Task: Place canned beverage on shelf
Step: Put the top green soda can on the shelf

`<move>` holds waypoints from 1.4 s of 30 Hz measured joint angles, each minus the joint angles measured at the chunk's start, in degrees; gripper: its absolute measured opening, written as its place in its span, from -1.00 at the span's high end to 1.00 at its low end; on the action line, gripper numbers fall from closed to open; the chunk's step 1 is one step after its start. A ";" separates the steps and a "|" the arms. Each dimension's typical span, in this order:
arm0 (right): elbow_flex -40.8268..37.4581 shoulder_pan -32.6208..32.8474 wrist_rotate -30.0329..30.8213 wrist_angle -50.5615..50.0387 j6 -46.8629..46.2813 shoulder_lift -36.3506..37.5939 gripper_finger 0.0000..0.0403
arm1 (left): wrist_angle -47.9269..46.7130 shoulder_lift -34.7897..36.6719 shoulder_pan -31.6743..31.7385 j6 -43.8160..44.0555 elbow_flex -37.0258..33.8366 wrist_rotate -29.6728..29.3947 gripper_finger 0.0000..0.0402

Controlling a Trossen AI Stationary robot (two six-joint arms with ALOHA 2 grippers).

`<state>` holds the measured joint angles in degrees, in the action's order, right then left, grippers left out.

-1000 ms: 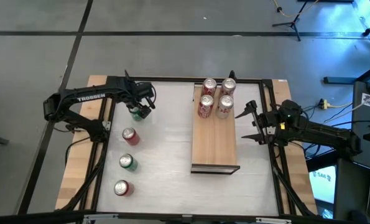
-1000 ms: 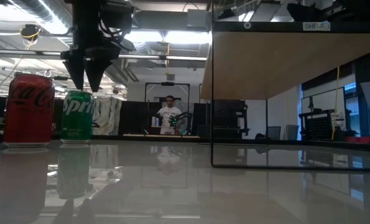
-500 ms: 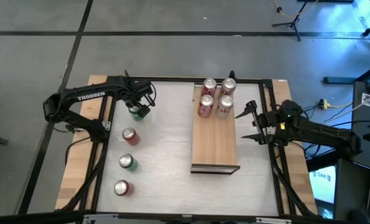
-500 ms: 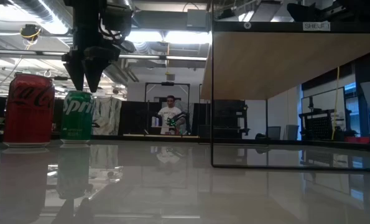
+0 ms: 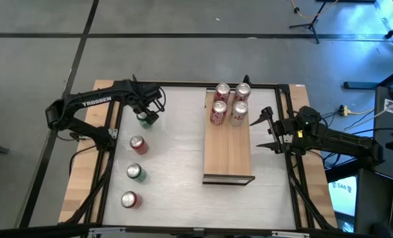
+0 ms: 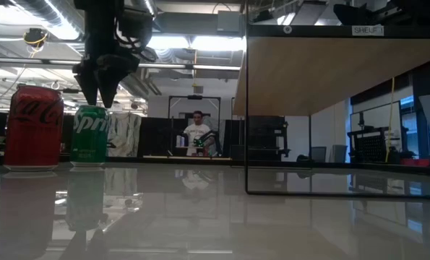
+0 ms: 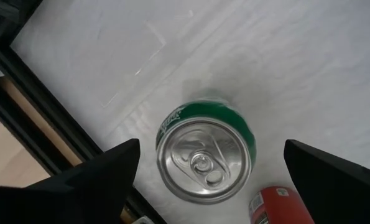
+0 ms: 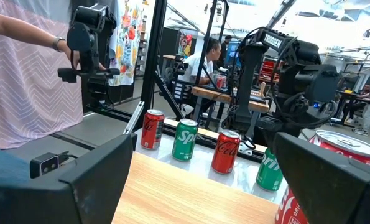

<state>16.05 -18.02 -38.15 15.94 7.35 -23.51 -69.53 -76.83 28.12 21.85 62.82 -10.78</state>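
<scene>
A green can (image 5: 144, 119) stands upright on the white table at the far left. My left gripper (image 5: 148, 111) hangs open right above it, pointing down. In the left wrist view the fingers (image 7: 104, 177) flank the can's top (image 7: 204, 159) without touching it. In the low view the fingertips (image 6: 97, 92) end just over the green can (image 6: 90, 134). The light-wood shelf (image 5: 228, 149) carries several cans (image 5: 228, 102) at its far end. My right gripper (image 5: 265, 128) waits open beside the shelf's right edge.
Three more cans stand in a row toward the near left: red (image 5: 138, 145), green (image 5: 135, 172), red (image 5: 129, 199). In the low view a red can (image 6: 32, 127) stands beside the green one. A black frame (image 5: 109, 132) borders the table. A person's sleeve (image 8: 23, 68) shows beyond it.
</scene>
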 joint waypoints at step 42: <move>0.00 0.00 -0.87 -1.60 -2.82 0.00 -0.91 | 16.58 0.02 -0.07 3.68 -15.29 2.99 -0.40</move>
<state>16.05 -18.02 -39.02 14.35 4.53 -23.51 -52.94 -76.82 28.05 25.53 47.53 -7.79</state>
